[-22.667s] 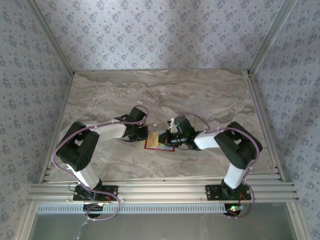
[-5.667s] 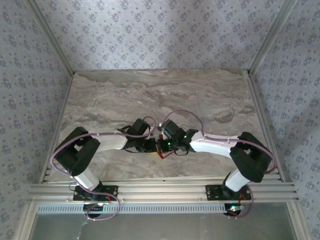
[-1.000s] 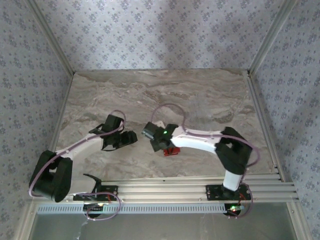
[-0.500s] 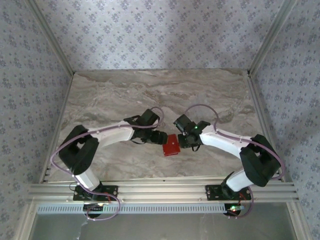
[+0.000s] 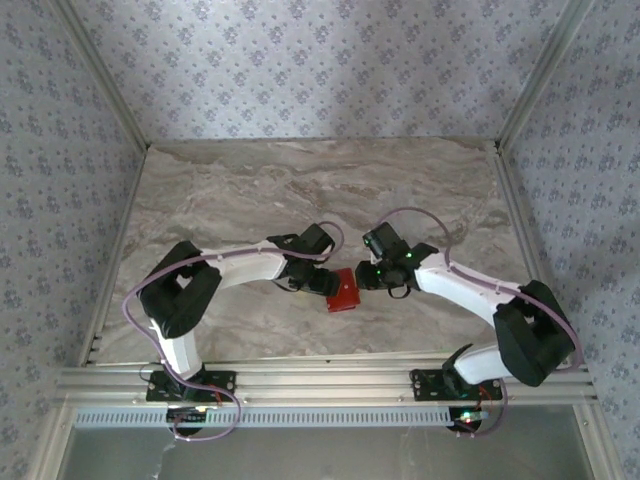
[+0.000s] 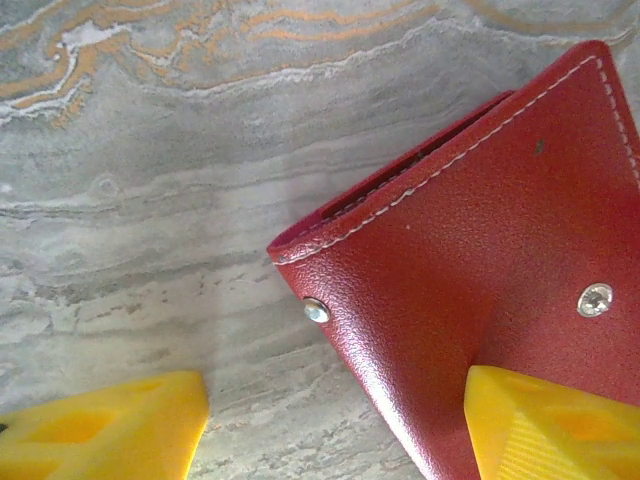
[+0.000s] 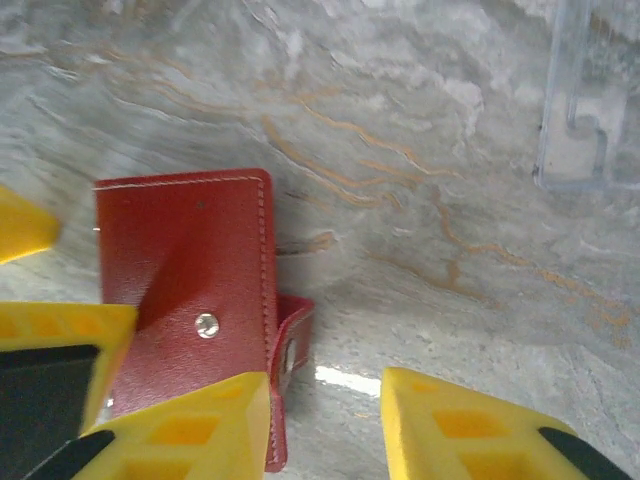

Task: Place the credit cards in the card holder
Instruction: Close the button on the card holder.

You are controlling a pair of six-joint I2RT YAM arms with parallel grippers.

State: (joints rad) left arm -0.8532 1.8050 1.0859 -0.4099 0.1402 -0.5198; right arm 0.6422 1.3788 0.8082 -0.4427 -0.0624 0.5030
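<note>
Currently red card holder (image 5: 343,291) closed, flat on marble table (image 5: 230,190), 6 o'clock of centre. Left gripper (image 5: 322,283) at its 10 o'clock, jaws apart, straddling holder edge. Right gripper (image 5: 370,277) at 2 o'clock, jaws apart, gripping nothing.

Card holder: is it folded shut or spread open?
Folded shut: the card holder lies flat, stitched red outer face and metal studs upward, layers stacked at its edge.

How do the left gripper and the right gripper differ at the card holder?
The left gripper meets the card holder from its left, the right gripper from its right. The left gripper straddles a corner, the right gripper the side flap. Both are open, one finger over the holder, one over table.
</note>
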